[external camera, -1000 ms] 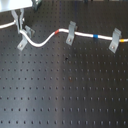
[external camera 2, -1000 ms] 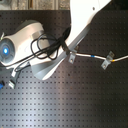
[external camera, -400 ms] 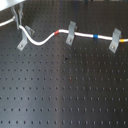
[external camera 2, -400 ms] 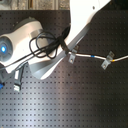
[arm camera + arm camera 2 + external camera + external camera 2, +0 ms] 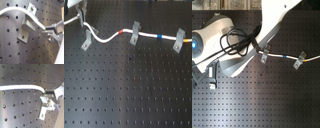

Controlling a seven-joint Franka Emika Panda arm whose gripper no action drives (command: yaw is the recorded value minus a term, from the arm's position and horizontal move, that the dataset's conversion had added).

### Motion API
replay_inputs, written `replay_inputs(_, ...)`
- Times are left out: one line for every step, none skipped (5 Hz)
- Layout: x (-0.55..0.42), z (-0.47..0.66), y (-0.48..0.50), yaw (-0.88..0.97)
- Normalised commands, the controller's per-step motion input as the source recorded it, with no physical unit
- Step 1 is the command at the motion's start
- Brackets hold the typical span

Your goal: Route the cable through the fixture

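Note:
A white cable (image 5: 106, 39) with a red band (image 5: 126, 31) and a blue band (image 5: 160, 36) runs along the far part of the black perforated board. It passes through the middle fixture (image 5: 135, 33) and the right fixture (image 5: 179, 40). Its slack part curves past the top of the left fixture (image 5: 87, 40) up to my gripper (image 5: 82, 20) at the first exterior view's far left. In both wrist views the gripper (image 5: 47, 29) (image 5: 45, 92) is shut on the cable partway along, close beside the grey fixture (image 5: 27, 24).
My bulky white arm (image 5: 237, 50) with black hoses covers much of the second exterior view's left. Two fixtures (image 5: 263, 54) (image 5: 297, 62) with the cable between them show there. The board (image 5: 129, 90) has a grid of holes.
My gripper has moved toward the far left of the first exterior view with the held part of the cable, drawing the cable up over the left fixture.

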Motion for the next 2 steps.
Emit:
replay_inputs(-0.016,0.62,-0.013,-0.25)
replay_inputs(-0.053,0.67,-0.001,-0.36)
